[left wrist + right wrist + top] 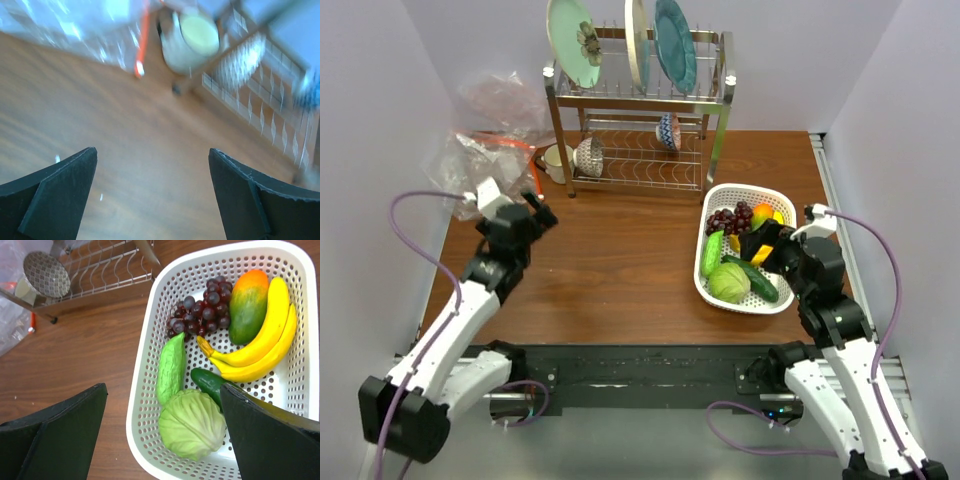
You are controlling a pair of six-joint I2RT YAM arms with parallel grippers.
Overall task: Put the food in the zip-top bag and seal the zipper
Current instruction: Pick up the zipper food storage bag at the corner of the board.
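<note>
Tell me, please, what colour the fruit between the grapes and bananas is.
Orange shading into green; the fruit shows best in the right wrist view.

At right food (pixel 728 283) in basket (pixel 146 365), zip-top bag (pixel 480 158) far left, dish rack (pixel 640 100) behind, between them

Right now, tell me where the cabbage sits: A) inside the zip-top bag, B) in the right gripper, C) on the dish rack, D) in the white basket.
D: the cabbage lies in the white basket, at its near end.
</note>
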